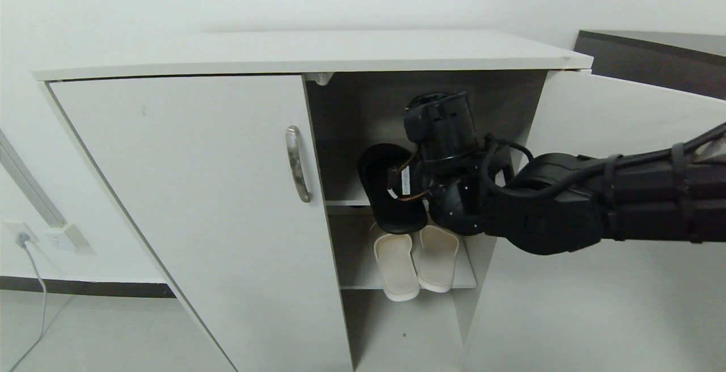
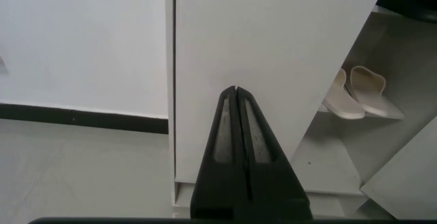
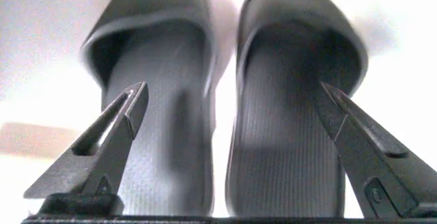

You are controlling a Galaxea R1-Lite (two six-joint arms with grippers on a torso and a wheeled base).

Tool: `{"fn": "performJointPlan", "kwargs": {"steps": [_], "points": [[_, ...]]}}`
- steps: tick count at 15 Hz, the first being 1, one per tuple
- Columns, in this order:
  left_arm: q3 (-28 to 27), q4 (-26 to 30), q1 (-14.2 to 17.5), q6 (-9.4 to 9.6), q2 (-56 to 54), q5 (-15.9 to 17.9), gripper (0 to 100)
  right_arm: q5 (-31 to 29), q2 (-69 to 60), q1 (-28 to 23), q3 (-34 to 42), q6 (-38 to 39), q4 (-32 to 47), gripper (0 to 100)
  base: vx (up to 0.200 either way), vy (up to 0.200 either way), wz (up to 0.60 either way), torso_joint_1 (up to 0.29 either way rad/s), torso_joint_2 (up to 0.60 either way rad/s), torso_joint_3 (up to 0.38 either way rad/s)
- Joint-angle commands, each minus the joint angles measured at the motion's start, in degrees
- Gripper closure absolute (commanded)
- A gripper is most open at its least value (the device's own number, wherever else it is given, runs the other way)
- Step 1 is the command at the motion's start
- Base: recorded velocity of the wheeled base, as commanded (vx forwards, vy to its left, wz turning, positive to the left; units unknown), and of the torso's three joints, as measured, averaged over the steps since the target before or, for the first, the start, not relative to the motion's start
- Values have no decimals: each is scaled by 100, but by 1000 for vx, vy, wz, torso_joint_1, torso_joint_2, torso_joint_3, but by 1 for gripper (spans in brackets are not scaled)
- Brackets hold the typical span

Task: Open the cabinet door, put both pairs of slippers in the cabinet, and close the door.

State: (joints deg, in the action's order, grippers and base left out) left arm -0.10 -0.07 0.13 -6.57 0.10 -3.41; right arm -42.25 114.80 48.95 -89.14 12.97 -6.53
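Cabinet, white laminate with a dark interior: right door stands open, left door is shut. The right gripper is inside the opening at upper-shelf height, jaws spread wide, gripping nothing. The pair of black moulded-foam slippers lies directly ahead of the jaws, side by side, ribbed footbeds facing them, long axes running away from them. The pair of cream foam slippers rests on the lower shelf. The left gripper, jaws closed and empty, faces the shut door.
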Motion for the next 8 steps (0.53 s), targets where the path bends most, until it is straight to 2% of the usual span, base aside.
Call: {"fn": "performJointPlan", "kwargs": {"steps": [1,3,4,6,8], "points": [[1,-1,4,-2,-1,-1,100,182,-696,221,960,-31,-445,0,0,0,0,0,0,0],[1,-1,4,-2,-1,-1,100,534,-959,265,1716,-198,-1183,0,0,0,0,0,0,0],[1,-1,4,-2,-1,7,100,613,-986,265,1874,-269,-1377,100,0,0,0,0,0,0],[1,-1,4,7,-1,7,100,850,-1021,265,2489,-532,-2370,100,0,0,0,0,0,0],[1,-1,4,7,-1,7,100,859,-995,265,2612,-655,-2546,100,0,0,0,0,0,0]]}}
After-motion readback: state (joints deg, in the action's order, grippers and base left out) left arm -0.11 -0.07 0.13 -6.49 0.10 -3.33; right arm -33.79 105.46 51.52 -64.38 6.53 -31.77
